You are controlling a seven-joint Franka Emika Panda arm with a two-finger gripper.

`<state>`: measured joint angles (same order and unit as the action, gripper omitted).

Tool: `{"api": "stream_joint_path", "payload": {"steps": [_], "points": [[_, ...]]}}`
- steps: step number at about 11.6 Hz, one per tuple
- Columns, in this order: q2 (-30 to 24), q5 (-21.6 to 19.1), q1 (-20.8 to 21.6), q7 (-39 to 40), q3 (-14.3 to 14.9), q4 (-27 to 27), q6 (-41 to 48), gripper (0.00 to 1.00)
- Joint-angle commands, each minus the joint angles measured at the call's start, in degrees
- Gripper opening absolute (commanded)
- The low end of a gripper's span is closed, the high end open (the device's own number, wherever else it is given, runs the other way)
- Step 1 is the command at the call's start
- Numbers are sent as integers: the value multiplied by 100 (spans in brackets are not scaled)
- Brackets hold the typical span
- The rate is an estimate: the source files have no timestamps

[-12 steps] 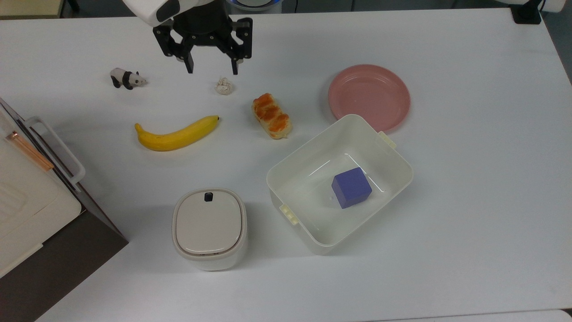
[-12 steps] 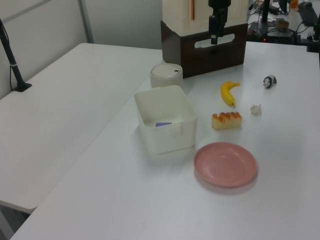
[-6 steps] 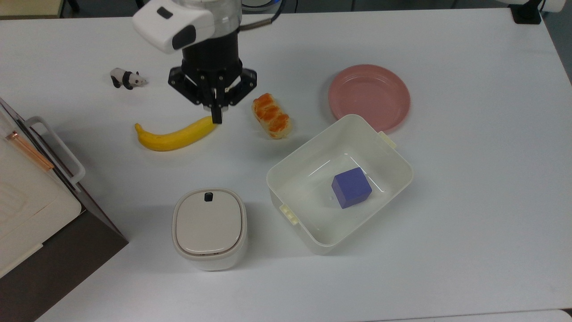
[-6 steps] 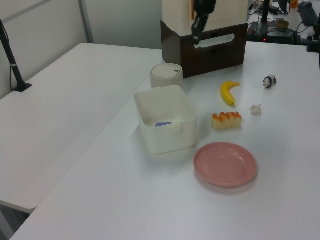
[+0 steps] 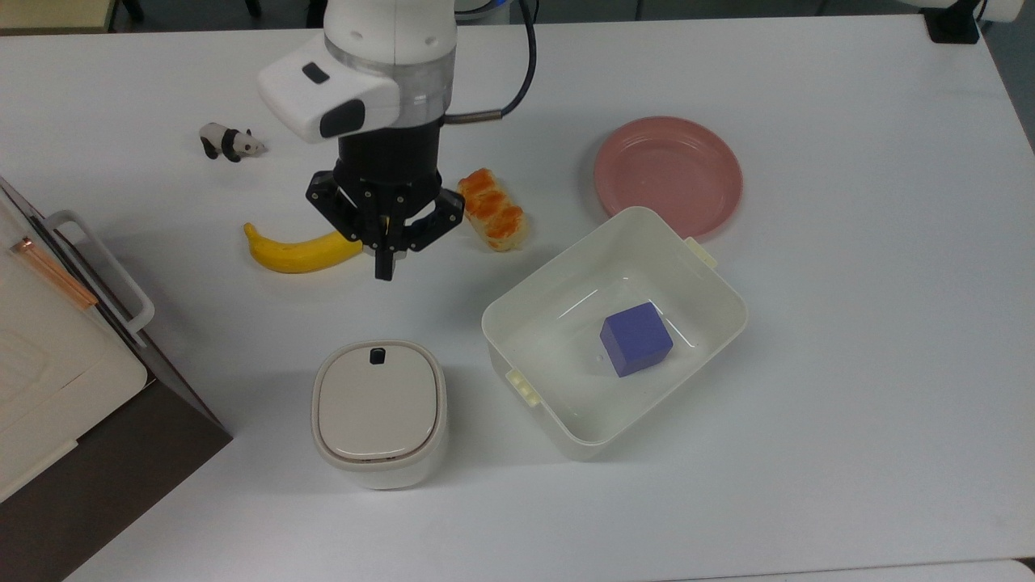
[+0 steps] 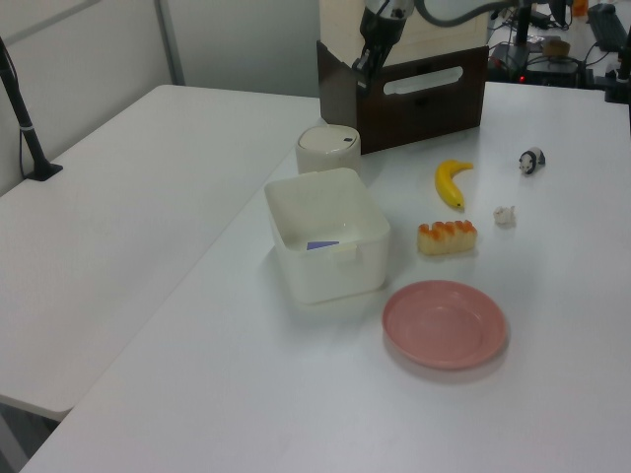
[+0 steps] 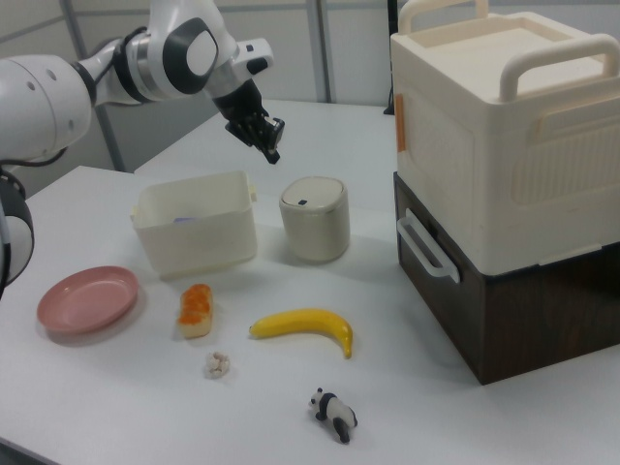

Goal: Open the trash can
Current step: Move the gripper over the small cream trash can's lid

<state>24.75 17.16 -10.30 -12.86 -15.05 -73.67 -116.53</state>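
The trash can (image 5: 378, 412) is a small cream-white bin with a beige lid lying flat and shut, and a black button (image 5: 378, 355) at the lid's upper edge in the top view. It also stands beside the white tub in the left view (image 6: 328, 148) and in the right view (image 7: 314, 218). My gripper (image 5: 385, 271) is shut with nothing in it, its fingers pressed together and pointing toward the bin. It hangs in the air short of the button, over the banana's right end. In the right view the gripper (image 7: 273, 150) is higher than the lid and to its left.
A banana (image 5: 303, 252), a bread roll (image 5: 492, 210) and a toy panda (image 5: 230, 142) lie around the arm. A white tub (image 5: 566, 432) holding a blue cube (image 5: 636, 339) sits right of the bin, with a pink plate (image 5: 668, 176) beyond. A big cream-and-brown box (image 5: 48, 364) fills the top view's left edge.
The gripper went from open to shut, and the arm travelled from the table's far edge down the top view toward the trash can, passing over the paper ball and the banana's tip.
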Motion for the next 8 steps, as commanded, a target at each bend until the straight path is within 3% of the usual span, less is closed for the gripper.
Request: {"api": "stream_joint_path", "payload": {"steps": [1, 3, 8], "points": [[389, 760, 151, -690, 63, -25, -605, 0], [522, 1218, 203, -1182, 63, -78, -783, 0], [628, 1360, 230, -1210, 63, -130, -792, 0]]}}
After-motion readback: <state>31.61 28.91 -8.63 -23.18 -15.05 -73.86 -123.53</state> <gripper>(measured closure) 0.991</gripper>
